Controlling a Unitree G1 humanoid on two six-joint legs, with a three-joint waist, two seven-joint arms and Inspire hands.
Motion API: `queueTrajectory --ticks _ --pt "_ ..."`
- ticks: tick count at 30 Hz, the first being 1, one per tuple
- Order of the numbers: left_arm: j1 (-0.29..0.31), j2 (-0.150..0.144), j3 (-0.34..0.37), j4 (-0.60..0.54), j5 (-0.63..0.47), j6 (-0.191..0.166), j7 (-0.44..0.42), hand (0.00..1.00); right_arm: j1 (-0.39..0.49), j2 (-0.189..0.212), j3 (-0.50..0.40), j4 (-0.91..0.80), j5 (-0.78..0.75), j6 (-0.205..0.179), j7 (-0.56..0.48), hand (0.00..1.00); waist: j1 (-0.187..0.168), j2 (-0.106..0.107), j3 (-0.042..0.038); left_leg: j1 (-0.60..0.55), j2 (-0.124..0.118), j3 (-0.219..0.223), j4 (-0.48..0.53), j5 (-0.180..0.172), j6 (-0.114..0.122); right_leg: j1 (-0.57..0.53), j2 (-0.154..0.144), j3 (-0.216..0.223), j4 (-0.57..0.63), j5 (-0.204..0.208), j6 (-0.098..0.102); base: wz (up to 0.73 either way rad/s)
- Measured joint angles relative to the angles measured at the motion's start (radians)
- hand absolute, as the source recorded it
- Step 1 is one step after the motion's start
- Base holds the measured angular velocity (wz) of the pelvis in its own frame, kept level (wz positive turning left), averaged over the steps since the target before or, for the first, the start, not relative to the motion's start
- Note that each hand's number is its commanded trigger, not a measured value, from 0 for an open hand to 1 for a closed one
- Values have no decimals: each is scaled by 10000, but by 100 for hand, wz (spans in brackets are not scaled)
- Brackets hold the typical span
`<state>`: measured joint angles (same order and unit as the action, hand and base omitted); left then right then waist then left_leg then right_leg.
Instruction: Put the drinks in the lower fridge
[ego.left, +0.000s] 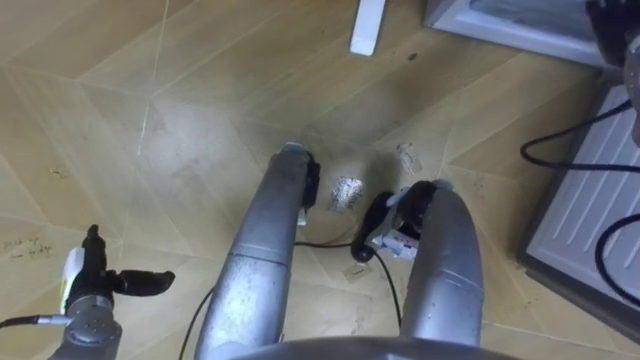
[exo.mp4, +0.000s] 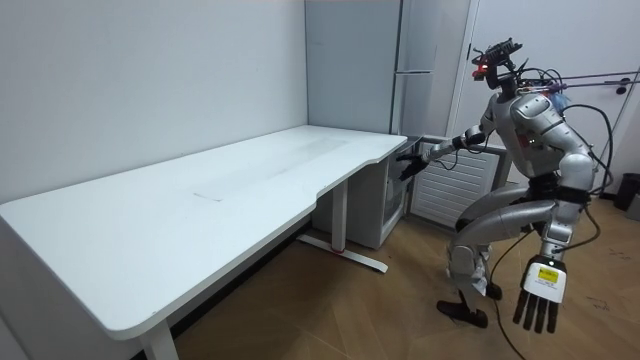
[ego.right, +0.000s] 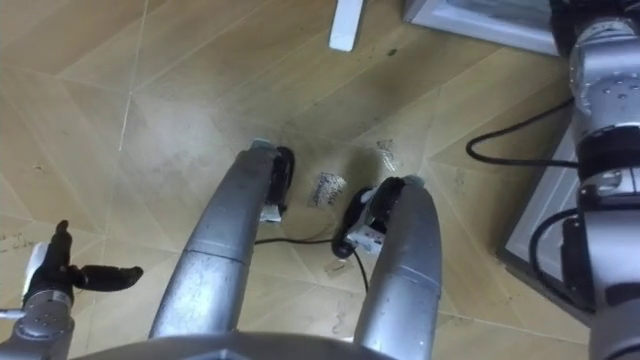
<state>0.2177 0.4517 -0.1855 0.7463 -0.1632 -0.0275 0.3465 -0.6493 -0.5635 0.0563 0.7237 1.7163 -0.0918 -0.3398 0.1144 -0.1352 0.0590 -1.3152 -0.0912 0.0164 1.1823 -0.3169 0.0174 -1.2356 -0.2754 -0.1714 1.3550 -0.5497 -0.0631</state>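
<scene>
Fingers straight on left robot hand (ego.left: 95, 285), holding nothing, right robot hand (exo.mp4: 410, 162) near fridge door (exo.mp4: 455, 190), state unclear.

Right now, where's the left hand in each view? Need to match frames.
Left eye view: left hand at the lower left, over the wood floor.
Right eye view: left hand in the lower left corner.
Room view: left hand hangs low at the lower right, open.
Shared landmark: ribbed white panel.
</scene>
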Motion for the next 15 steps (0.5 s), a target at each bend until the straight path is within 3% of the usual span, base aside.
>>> queueTrajectory --ticks 2,10,15 --pt "46 -14 72 2 9 2 5 0 -125 -28 67 -467 -263 -168 -17 0 11 28 -15 51 30 -85 0 16 -106 88 49 -115 -9 -8 -102 0" --pt "117 -15 64 6 22 72 6 0 -174 -25 416 -539 -692 -193 -118 0 148 101 -53 74 129 -451 -15 109 -465 230 174 -489 -45 -11 -483 2" --pt "116 -14 65 64 -12 70 3 0 -173 -25 427 -538 -695 -193 -272 0 215 122 -60 104 170 -535 -44 136 -536 305 174 -612 -49 -26 -591 3"
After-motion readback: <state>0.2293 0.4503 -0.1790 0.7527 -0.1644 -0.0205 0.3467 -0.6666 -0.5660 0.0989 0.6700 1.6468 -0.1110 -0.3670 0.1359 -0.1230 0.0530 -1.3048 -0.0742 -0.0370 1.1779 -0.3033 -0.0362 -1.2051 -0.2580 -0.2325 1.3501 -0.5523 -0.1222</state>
